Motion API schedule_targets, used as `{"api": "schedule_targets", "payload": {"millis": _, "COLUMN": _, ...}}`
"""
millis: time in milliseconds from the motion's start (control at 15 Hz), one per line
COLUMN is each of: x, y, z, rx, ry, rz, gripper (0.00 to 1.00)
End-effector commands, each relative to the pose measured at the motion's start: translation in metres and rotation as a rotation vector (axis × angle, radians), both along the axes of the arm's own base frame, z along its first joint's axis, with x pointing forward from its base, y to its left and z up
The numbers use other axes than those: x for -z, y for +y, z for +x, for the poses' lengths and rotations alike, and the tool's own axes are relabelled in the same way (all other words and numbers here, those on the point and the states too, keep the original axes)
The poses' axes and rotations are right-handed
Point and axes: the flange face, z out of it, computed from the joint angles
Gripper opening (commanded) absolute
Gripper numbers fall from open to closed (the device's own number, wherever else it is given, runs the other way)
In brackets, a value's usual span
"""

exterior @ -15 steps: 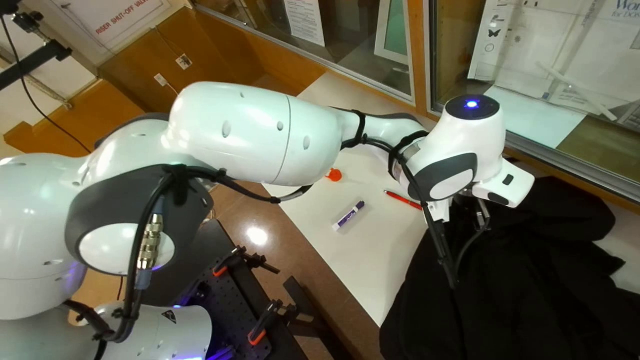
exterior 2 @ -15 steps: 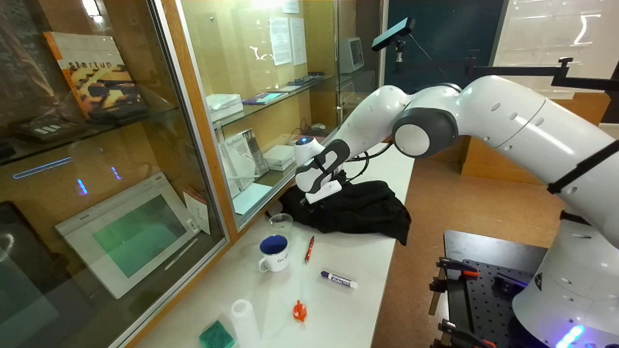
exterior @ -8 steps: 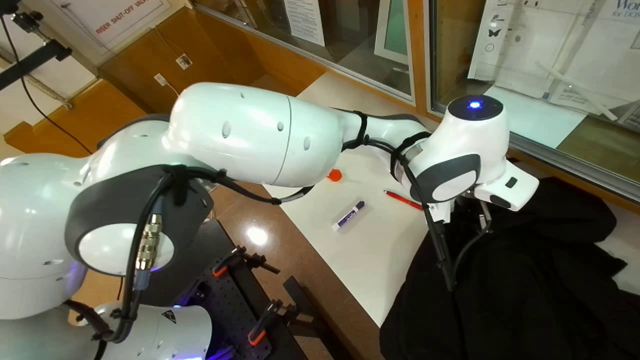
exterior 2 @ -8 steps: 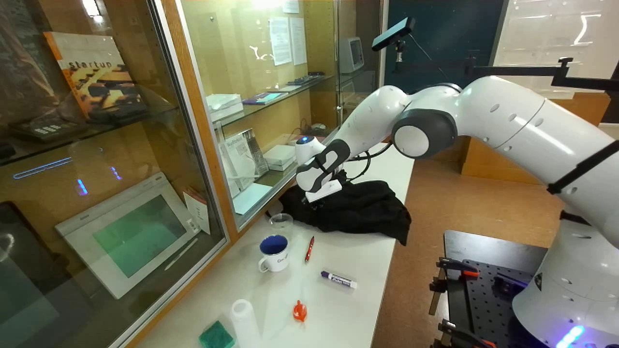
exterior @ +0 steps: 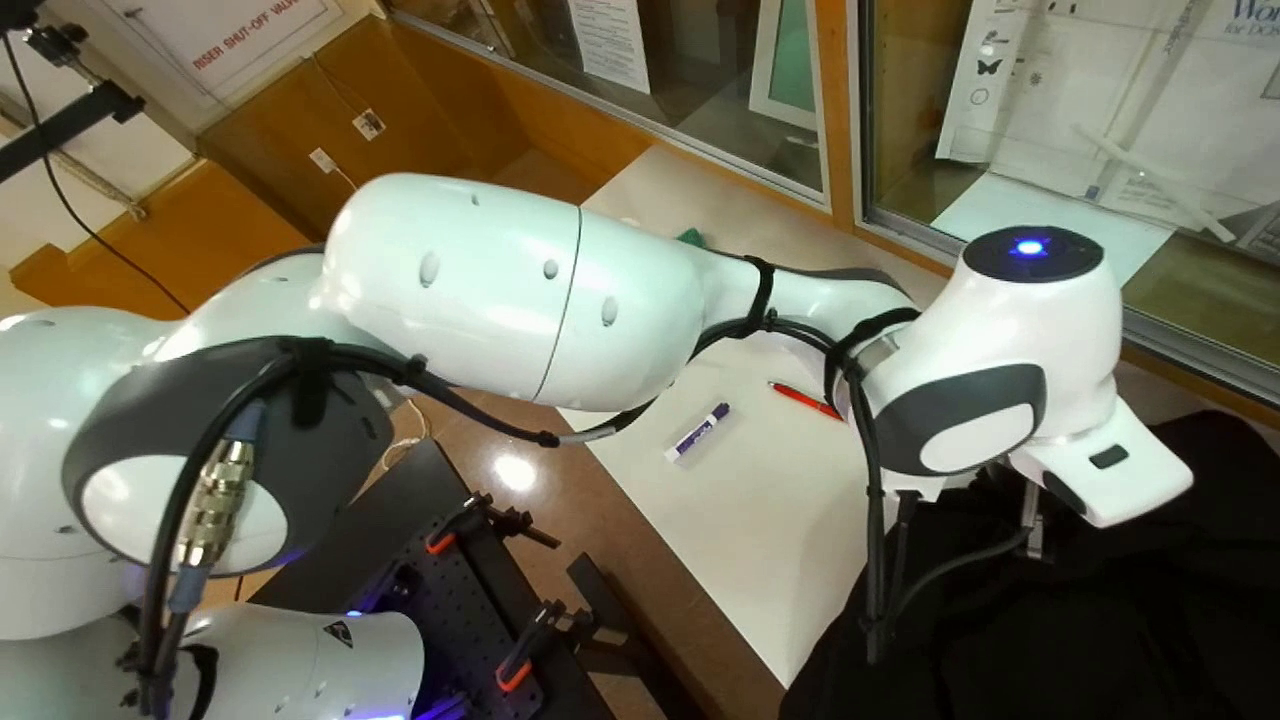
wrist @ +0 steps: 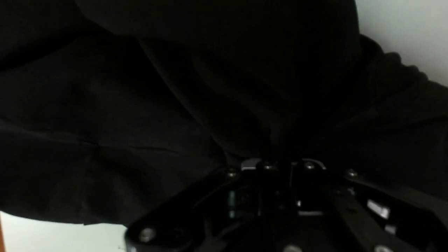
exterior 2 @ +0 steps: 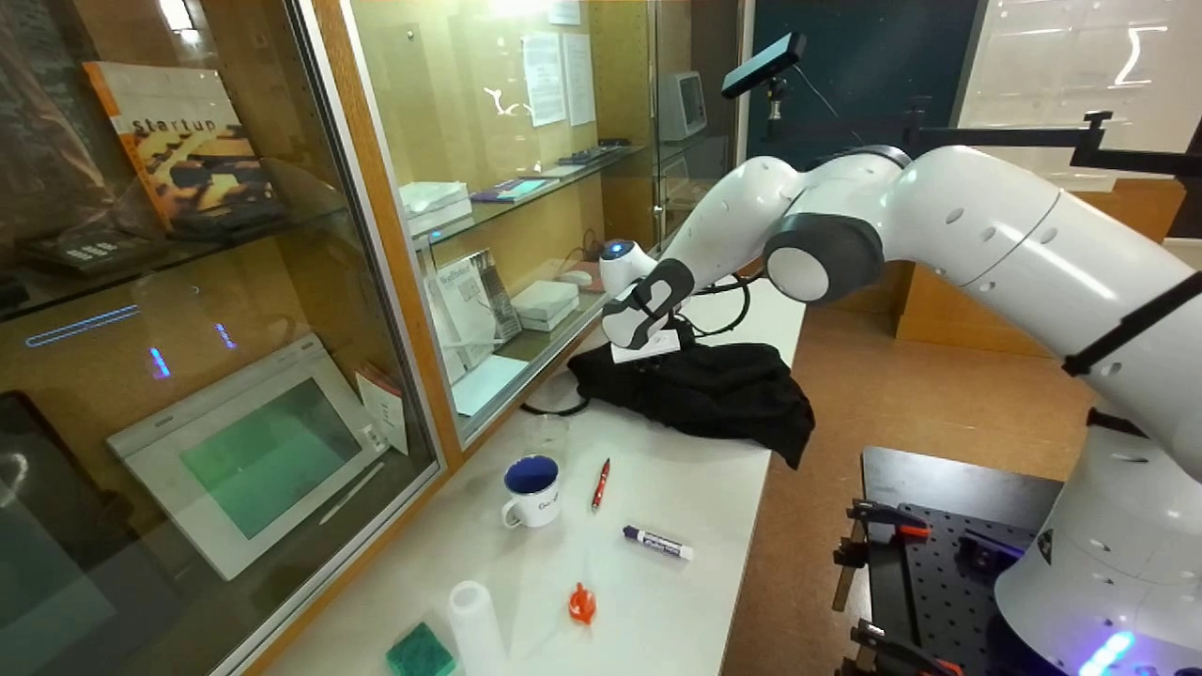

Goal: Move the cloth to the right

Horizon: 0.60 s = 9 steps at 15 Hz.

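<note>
Cloth (exterior 2: 723,399) is bunched up on the table (exterior 2: 681,493), one corner flopping past the edge. Gripper (wrist: 280,164) is clamped on a pinch of it, creases running right into the grip, imo so the whole heap drags along without slipping.

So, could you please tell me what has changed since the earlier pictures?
The black cloth has shifted to the right in both exterior views, away from the mug, along with the gripper. In the wrist view the gripper seems to be pinching a fold of it; when it took hold cannot be told. The mug, red pen and purple marker stayed where they were.
</note>
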Motion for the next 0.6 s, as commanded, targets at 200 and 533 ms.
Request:
{"api": "schedule_targets", "payload": {"millis": 200, "x": -0.015, "y": -0.048, "z": -0.02, "rx": 0.228, "ry": -0.056, "rz": -0.11, "gripper": 0.02}}
{"api": "schedule_targets", "payload": {"millis": 533, "x": -0.014, "y": -0.065, "z": -0.018, "rx": 0.326, "ry": -0.106, "rz": -0.216, "gripper": 0.02}}
